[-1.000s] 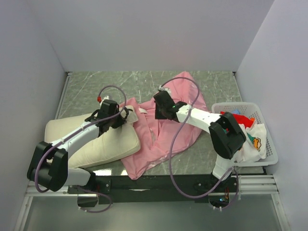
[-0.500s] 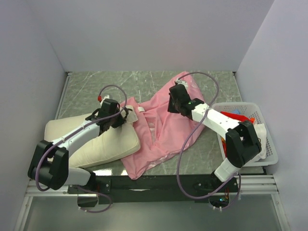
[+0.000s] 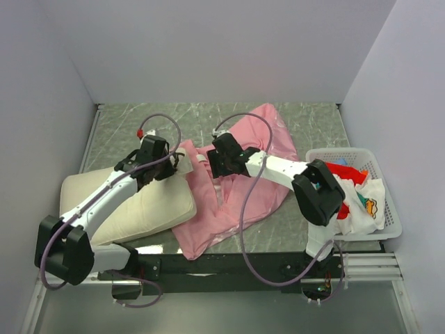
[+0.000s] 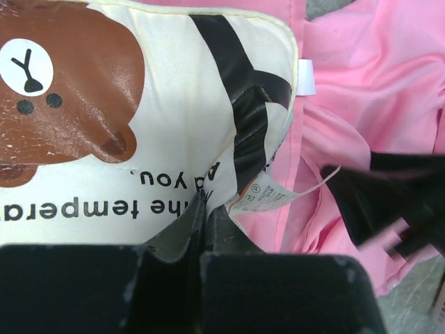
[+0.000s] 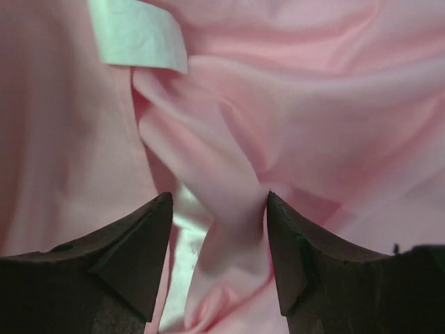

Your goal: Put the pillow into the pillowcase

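Right gripper [image 5: 219, 202] stands wide, with one jaw on each side of a fold of the pillowcase [image 3: 243, 198], not closed on it. Left gripper [image 4: 201, 212] is closed on a corner of the pillow [image 3: 139, 209]. This corner touches the pillowcase. The pillow lies to its left, long axis pointing towards it. I judge the mouth must be opened first.

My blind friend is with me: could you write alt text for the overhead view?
Two robot arms work on a table: the left end effector pinches a cream pillow by its corner, the right end effector hangs open over a crumpled pink pillowcase. A white basket of cloths sits at right.
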`<state>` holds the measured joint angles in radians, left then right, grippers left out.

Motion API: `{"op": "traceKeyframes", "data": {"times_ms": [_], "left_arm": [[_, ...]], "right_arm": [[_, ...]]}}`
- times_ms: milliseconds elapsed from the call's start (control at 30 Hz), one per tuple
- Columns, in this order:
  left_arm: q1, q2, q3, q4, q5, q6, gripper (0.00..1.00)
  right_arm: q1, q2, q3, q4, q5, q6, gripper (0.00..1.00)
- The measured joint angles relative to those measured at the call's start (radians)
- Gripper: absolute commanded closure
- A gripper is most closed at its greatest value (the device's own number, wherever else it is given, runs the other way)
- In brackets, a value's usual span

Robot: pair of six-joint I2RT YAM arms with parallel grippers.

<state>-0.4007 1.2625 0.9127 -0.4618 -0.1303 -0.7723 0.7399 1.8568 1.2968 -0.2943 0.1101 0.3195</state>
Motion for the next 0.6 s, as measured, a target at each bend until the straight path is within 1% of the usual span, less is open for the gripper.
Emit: {"op": "traceKeyframes", "data": {"times_ms": [67,100,200,367,433,500,600], "left_arm": [[0.000,-0.016,0.027,-0.037,0.001,0.014,0.99],[0.000,-0.026,0.042,-0.055,0.001,0.024,0.99],[-0.016,-0.047,0.094,-0.103,0.003,0.038,0.99],[-0.108,-0.035,0.187,-0.120,0.011,0.027,0.99],[-0.146,-0.014,0.206,-0.092,0.021,0.013,0.99],[-0.171,0.011,0.201,-0.051,0.036,-0.011,0.99],[-0.178,0.044,0.127,0.048,0.056,-0.051,0.99]], "right_arm": [[0.000,0.049,0.035,-0.012,0.002,-0.011,0.60],[-0.001,0.068,0.049,-0.015,0.004,-0.015,0.73],[-0.001,0.092,0.064,-0.022,0.012,-0.020,0.86],[-0.003,0.092,0.064,-0.023,0.008,-0.008,0.94],[-0.005,0.092,0.064,-0.024,0.003,0.001,0.99],[-0.008,0.092,0.064,-0.025,-0.003,0.008,1.00],[-0.024,0.087,0.060,-0.031,-0.011,0.035,1.00]]}}
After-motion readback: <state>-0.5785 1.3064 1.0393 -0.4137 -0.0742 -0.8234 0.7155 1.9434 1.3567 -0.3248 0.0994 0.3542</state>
